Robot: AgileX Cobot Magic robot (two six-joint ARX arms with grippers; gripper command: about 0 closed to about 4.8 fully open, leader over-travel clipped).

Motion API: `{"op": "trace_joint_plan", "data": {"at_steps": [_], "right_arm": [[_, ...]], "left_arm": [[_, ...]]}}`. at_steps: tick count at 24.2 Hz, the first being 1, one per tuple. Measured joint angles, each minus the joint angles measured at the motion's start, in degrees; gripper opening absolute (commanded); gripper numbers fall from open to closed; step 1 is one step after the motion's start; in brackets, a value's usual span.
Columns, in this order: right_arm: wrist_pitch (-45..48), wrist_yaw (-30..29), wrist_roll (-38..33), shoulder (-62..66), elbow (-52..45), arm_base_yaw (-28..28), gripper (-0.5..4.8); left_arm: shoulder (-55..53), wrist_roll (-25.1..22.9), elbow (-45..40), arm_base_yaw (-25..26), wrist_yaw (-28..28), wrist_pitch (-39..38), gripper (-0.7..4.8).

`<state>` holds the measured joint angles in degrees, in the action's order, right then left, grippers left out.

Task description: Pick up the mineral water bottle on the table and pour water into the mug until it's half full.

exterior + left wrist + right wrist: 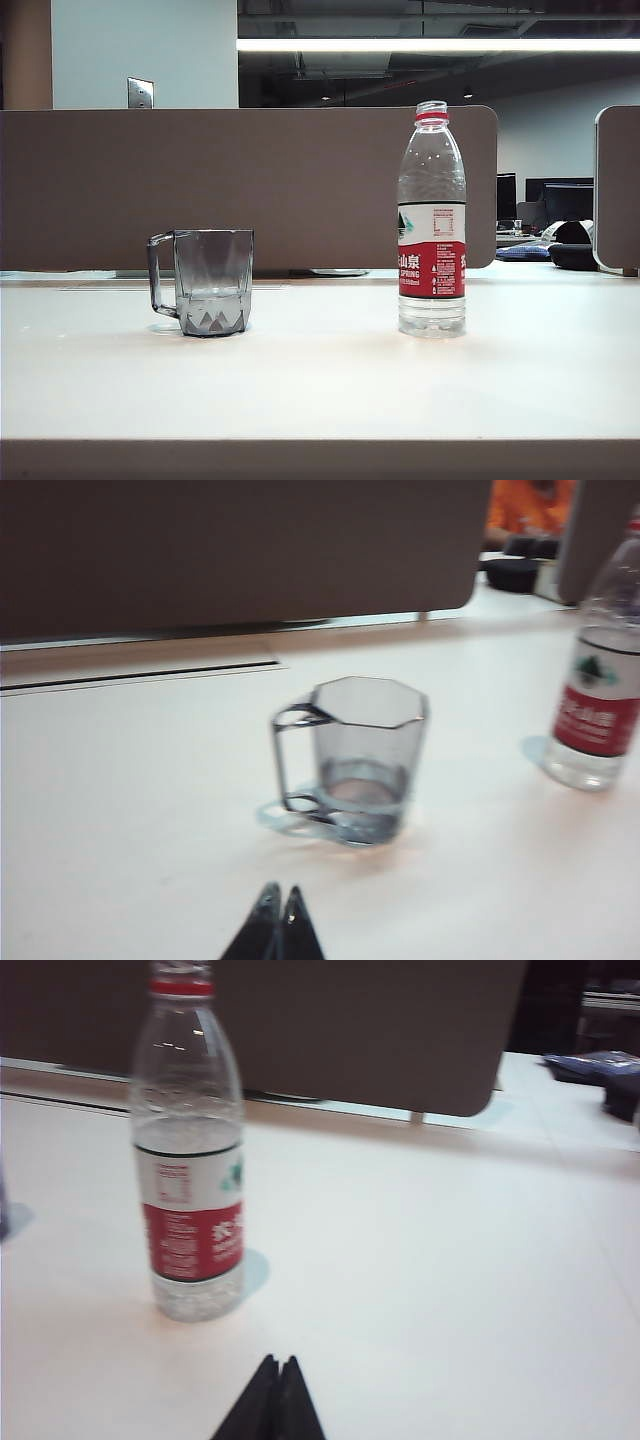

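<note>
The mineral water bottle (432, 225) stands upright on the white table (320, 390), right of centre, uncapped with a red neck ring; water fills it to about its shoulder. It also shows in the right wrist view as the bottle (188, 1150). The smoky-grey mug (208, 282) stands left of centre, handle to the left, with a shallow layer of water; in the left wrist view the mug (360, 760) is ahead of my left gripper (280, 892), which is shut and empty. My right gripper (278, 1362) is shut, empty, short of the bottle. Neither arm shows in the exterior view.
A brown partition panel (250, 185) runs behind the table's back edge. A second panel (618, 190) stands at the far right. Dark items (560, 245) lie on the desk beyond.
</note>
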<state>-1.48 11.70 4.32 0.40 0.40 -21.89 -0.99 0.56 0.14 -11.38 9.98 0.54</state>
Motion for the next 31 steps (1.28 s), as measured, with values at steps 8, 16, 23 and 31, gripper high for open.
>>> {"op": "trace_joint_plan", "data": {"at_steps": [8, 16, 23, 31], "right_arm": [[0.63, -9.94, 0.61, 0.0, 0.0, 16.02, -0.01], [2.05, -12.35, -2.19, 0.0, 0.0, 26.34, -0.01], [-0.72, -18.16, -2.56, 0.0, 0.0, 26.32, -0.01], [-1.01, -18.18, -2.58, 0.0, 0.0, 26.32, -0.01]], "left_arm": [[0.0, 0.39, 0.0, 13.38, -1.03, 2.1, -0.05], [0.0, 3.39, 0.0, 17.14, -0.98, 2.03, -0.05], [0.0, 2.75, 0.0, 14.23, 1.2, -0.31, -0.05], [0.0, 2.93, 0.02, 9.25, -4.07, -0.46, -0.04]]}}
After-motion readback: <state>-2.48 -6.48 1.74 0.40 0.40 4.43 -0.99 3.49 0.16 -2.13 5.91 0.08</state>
